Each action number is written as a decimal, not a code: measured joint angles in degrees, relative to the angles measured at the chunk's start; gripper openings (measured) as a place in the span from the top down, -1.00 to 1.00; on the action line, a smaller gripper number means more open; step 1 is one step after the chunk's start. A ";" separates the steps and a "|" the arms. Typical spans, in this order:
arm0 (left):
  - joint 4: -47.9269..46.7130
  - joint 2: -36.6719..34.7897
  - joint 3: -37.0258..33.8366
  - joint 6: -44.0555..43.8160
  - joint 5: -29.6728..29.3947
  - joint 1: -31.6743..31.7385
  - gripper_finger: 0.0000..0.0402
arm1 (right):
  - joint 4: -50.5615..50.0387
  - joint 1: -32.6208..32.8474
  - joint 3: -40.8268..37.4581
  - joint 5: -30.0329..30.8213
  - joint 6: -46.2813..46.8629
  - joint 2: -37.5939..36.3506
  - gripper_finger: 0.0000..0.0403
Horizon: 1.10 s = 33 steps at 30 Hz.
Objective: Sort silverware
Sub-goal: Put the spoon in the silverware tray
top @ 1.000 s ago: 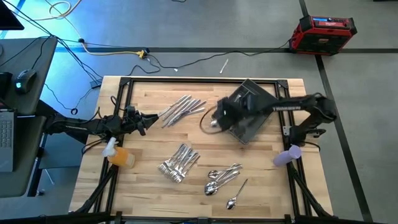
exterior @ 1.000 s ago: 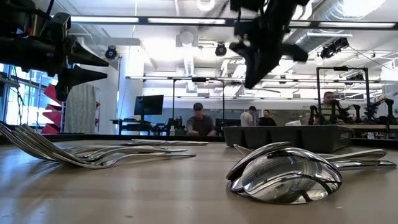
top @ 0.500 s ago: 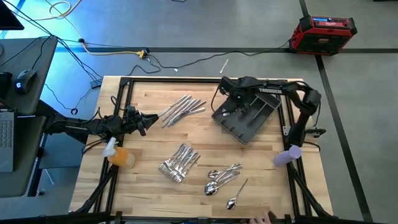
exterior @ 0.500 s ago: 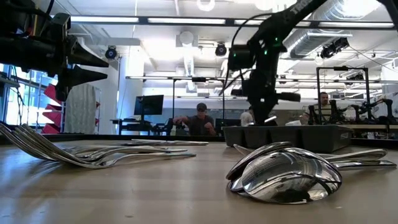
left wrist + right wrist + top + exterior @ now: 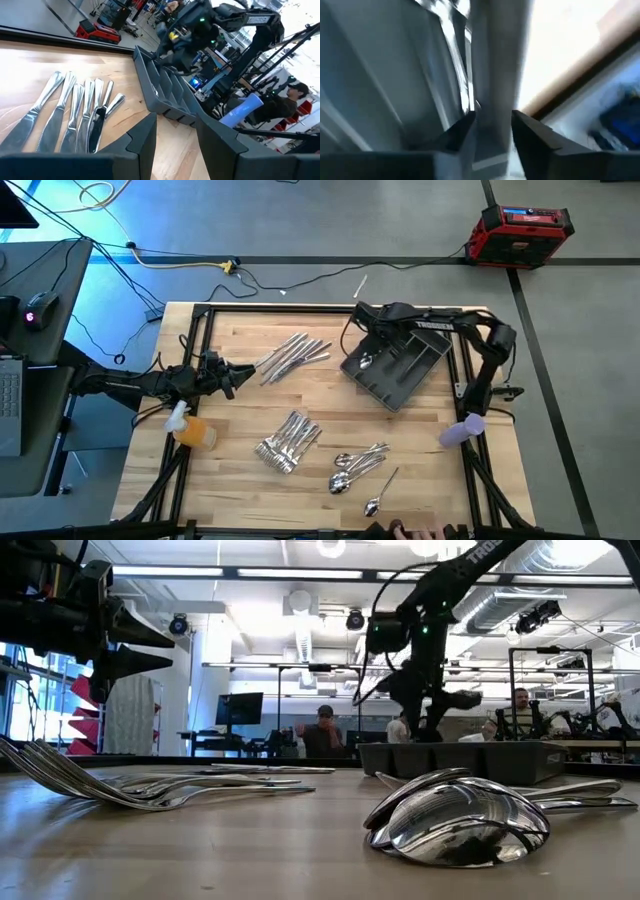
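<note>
While the right gripper, jaws parted, hangs over the tray's far-left edge, two spoons lie inside.

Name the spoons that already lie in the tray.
The two spoons in the tray's left compartment, beneath the right gripper; the other spoons lie on the table.
</note>
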 joint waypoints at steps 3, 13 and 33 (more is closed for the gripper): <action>0.02 0.00 0.00 -0.07 0.38 -0.03 0.41 | -2.02 3.02 0.01 0.99 3.09 -3.82 0.22; 0.05 0.02 0.00 -0.17 0.40 -0.36 0.41 | -6.72 23.93 0.09 -22.25 34.95 -13.42 0.14; 0.85 0.00 0.00 -0.07 0.38 -0.38 0.41 | 8.66 46.30 -0.05 -32.48 60.37 10.23 0.35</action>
